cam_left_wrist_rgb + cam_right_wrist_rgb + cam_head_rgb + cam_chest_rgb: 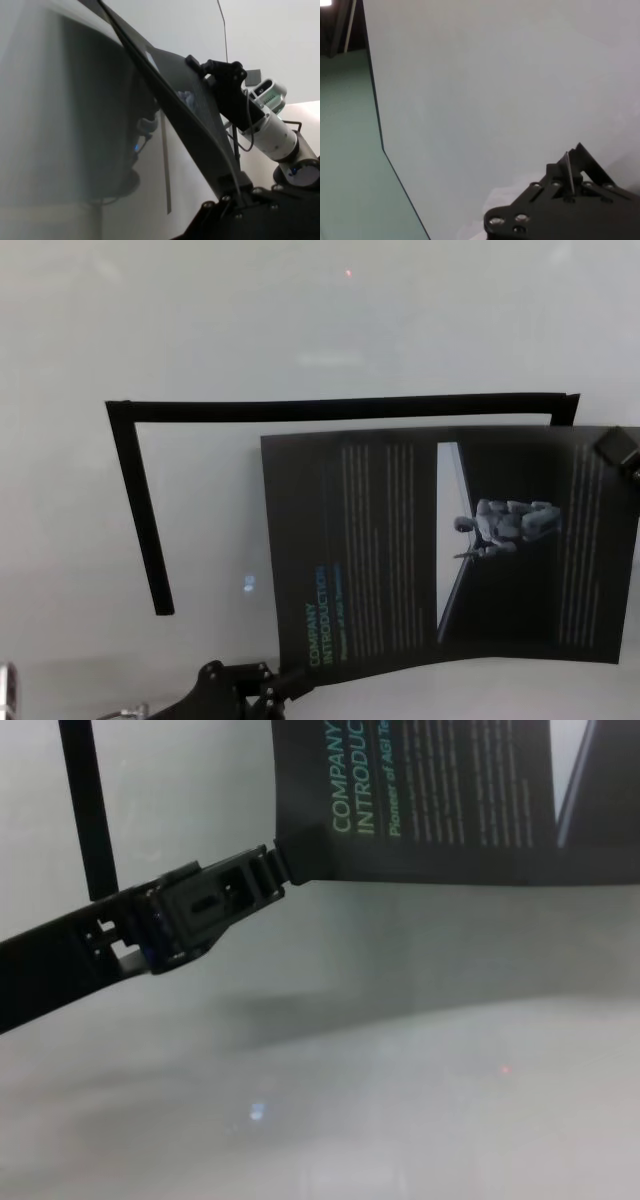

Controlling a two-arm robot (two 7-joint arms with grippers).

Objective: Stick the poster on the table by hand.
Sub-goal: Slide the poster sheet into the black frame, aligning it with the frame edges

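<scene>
At seven o'clock in the head view, the left hand point(285, 688) pinches the poster point(400, 540) by its near-left corner, fingers closed on the edge; the chest view shows the same grip point(272, 870) just below the green heading. A black three-sided tape outline point(135, 500) on the desk point(200, 320) sits further left, its long arm running across above the sheet toward two o'clock. The poster's long axis runs left to right, spanning from the left hand to the right hand point(618, 448), which meets the far-right corner at three o'clock. The right wrist view shows a thin edge caught between its fingers point(568, 172), so they look closed on the sheet. In the left wrist view the poster hangs tilted, held off the desk between both hands. The marked corner lies at ten o'clock from the sheet, nearer the left hand, so the coming shift probably leads that way.
</scene>
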